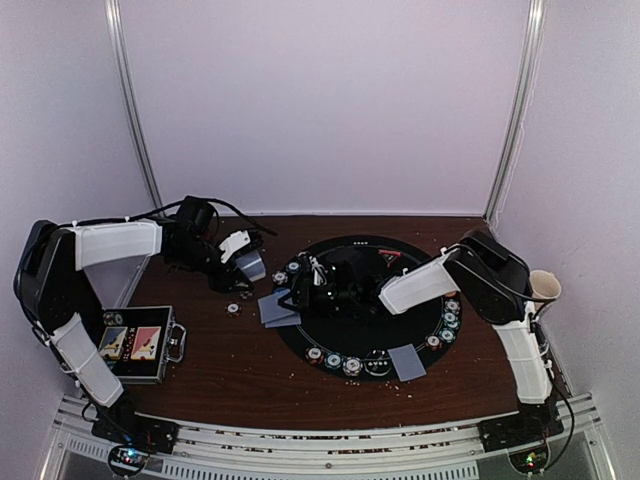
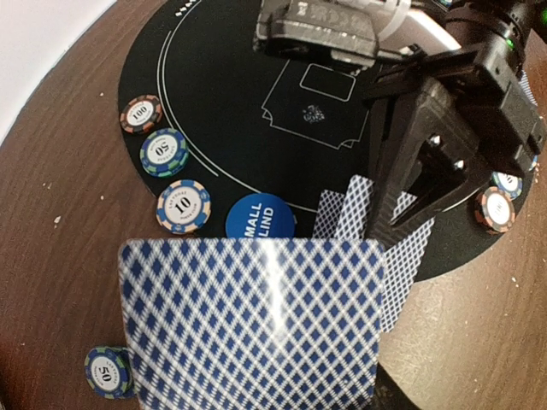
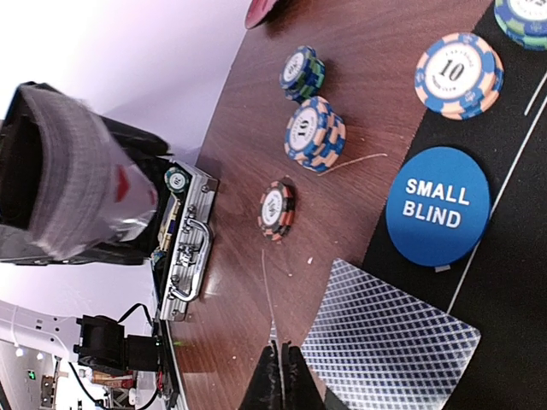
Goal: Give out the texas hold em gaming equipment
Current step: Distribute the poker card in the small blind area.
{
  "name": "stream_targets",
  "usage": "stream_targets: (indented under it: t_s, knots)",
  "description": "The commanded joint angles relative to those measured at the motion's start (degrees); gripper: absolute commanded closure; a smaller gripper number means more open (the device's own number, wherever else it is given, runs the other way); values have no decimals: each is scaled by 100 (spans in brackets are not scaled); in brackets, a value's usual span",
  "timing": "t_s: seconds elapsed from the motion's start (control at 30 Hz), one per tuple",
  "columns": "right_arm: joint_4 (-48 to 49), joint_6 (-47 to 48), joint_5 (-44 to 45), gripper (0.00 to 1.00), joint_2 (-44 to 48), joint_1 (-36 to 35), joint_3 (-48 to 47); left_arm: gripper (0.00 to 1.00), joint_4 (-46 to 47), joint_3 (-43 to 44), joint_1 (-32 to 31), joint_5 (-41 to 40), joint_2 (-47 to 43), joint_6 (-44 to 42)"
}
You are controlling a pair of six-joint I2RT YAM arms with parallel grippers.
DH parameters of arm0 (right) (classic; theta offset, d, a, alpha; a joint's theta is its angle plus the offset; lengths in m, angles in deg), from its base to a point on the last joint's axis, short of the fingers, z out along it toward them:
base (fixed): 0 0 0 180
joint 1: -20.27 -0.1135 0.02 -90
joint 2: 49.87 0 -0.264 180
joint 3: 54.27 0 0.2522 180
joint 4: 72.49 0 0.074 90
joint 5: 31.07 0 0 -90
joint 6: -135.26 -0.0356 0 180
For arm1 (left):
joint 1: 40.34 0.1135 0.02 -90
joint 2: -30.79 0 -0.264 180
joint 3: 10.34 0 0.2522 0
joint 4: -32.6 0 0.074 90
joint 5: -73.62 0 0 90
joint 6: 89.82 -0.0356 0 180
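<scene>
Nearest, on the mat's (image 1: 335, 335) front rim, a lone card (image 1: 407, 362) lies beside a row of chips (image 1: 345, 364), seemingly one player's place served. Further in, at the mat's left edge beside the blue Small Blind button (image 3: 437, 205), one card lies under another held by the right tool (image 3: 278, 366), its jaws together, apparently setting out a second share. Beyond, the left tool (image 1: 243, 263) is clamped on the deck (image 2: 256, 325), held above the counter (image 1: 230, 370), probably as the supply to deal from.
</scene>
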Motion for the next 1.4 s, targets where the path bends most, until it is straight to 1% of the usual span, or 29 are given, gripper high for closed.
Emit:
stream_targets:
  t_s: [0.0, 0.2, 0.6, 0.87, 1.07, 1.23, 1.37]
  knots:
    - [-66, -67, -80, 100, -211, 2, -226, 52, 34, 122, 26, 201, -190, -84]
    - [-209, -2, 1, 100, -248, -7, -232, 52, 35, 113, 25, 241, -208, -77]
    - [-781, 333, 329, 85, -117, 9, -218, 52, 26, 104, 31, 331, -237, -65]
    - [-1114, 543, 637, 81, 213, 71, -92, 52, 30, 95, 26, 379, -241, -58]
    - [-1305, 678, 835, 73, 443, 106, 4, 52, 31, 95, 25, 418, -234, -50]
    - [-1525, 808, 1127, 66, 703, 158, 120, 52, 30, 95, 27, 433, -229, -45]
    - [-1587, 942, 1369, 47, 1082, 227, 346, 52, 17, 87, 9, 438, -202, -77]
